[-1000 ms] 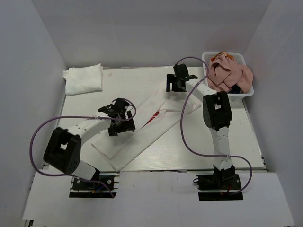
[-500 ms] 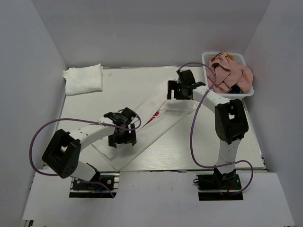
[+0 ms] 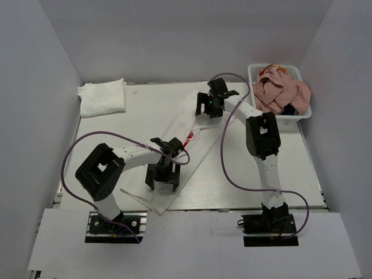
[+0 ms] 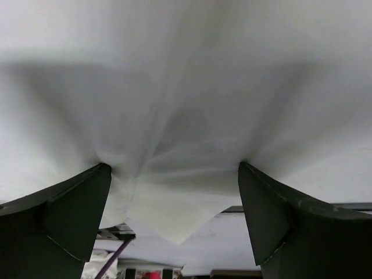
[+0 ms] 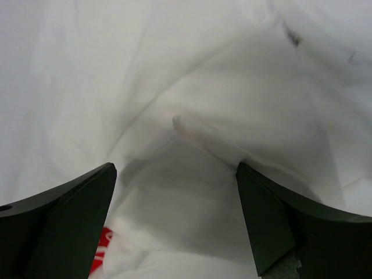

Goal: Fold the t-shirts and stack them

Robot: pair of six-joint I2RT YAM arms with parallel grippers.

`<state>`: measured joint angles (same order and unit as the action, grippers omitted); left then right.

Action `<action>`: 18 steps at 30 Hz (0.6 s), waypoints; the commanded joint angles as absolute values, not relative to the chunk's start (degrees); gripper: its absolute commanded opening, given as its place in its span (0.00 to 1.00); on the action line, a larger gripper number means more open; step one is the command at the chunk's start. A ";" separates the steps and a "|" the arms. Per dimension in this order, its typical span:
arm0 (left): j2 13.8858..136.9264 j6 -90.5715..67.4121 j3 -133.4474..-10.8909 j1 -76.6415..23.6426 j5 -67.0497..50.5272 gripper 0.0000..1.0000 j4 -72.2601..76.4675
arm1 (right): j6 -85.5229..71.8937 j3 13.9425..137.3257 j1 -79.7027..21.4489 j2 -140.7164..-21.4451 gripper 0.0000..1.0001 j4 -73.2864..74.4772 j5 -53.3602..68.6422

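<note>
White red-print t-shirt (image 3: pixel 195 148) lies as a folded diagonal strip on the tabletop (image 3: pixel 145 110); left fingers (image 4: pixel 70 215) at its near end, right fingers (image 5: pixel 64 221) at its far end, both spread wide, pressing cloth, gripping nothing, sliding the shirt round on the table, probably to straighten it.

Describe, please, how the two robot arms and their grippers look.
The left arm and right arm have white links and bulky black joints. A thin purple cable loops along each. The left gripper and right gripper have dark, wedge-shaped fingers.
</note>
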<state>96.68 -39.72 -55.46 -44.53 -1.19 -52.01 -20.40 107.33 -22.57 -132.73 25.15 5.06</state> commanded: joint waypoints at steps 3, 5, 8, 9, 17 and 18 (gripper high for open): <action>105.55 -36.57 -63.79 -50.08 -12.64 0.99 -44.40 | -19.34 132.64 -20.74 -153.69 0.90 29.97 14.05; 108.62 -34.81 -68.70 -51.32 -14.75 0.99 -42.72 | -19.77 134.38 -20.57 -155.21 0.90 25.96 18.25; 114.14 -34.10 -76.34 -53.61 -17.75 0.99 -41.13 | -19.60 133.51 -20.30 -153.90 0.90 21.54 18.02; 115.82 -34.10 -78.64 -54.22 -17.75 0.99 -41.13 | -19.08 133.33 -20.04 -153.46 0.90 20.92 17.84; 123.40 -38.31 -90.61 -57.39 -21.62 0.99 -37.63 | -17.94 134.82 -19.16 -151.26 0.90 14.67 19.33; 122.09 -38.93 -90.62 -58.09 -20.75 0.99 -37.01 | -17.32 135.26 -18.99 -151.09 0.90 15.55 19.86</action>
